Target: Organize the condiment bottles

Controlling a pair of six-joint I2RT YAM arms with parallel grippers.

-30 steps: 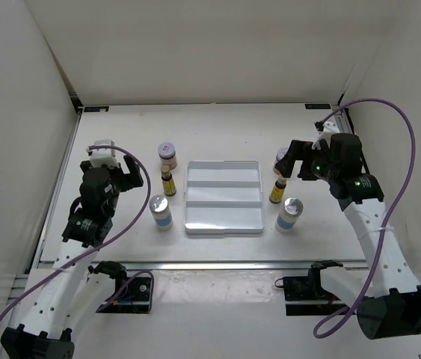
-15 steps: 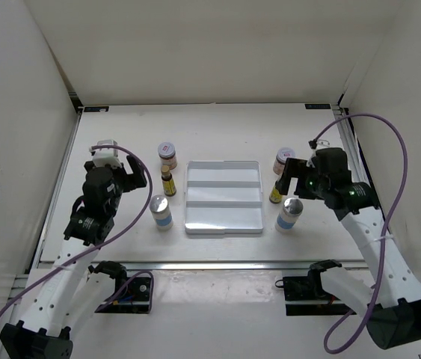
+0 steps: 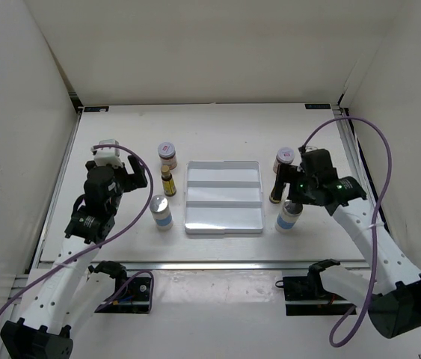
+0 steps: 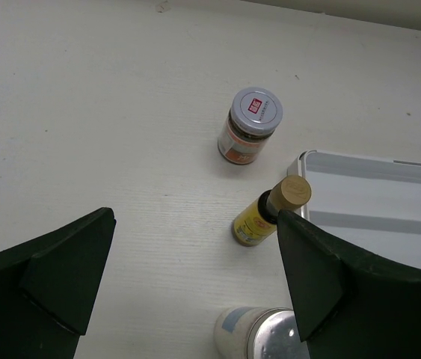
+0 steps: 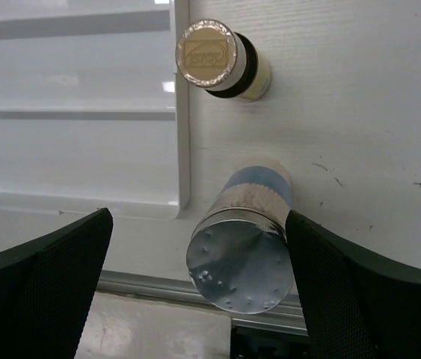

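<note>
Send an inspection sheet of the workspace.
Surface: white table; white ridged rectangular tray centred, empty.
Job's things: left of tray, upright: silver-capped bottle, slim amber bottle, pink-lidded squat jar; right of tray: second silver-capped bottle, second amber bottle, second pink-lidded jar.
Clutter: nothing seen.
Grippers: left gripper open, beside left bottles; right gripper open, over second silver-capped bottle.
Cables: left purple cable, right purple cable, each looping off its arm.
Surroundings: white enclosure walls.

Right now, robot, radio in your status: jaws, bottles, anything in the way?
Both jaws open, empty. Right jaws over silver-capped bottle beside tray. No bottle in tray yet. Amber bottle close by.
</note>
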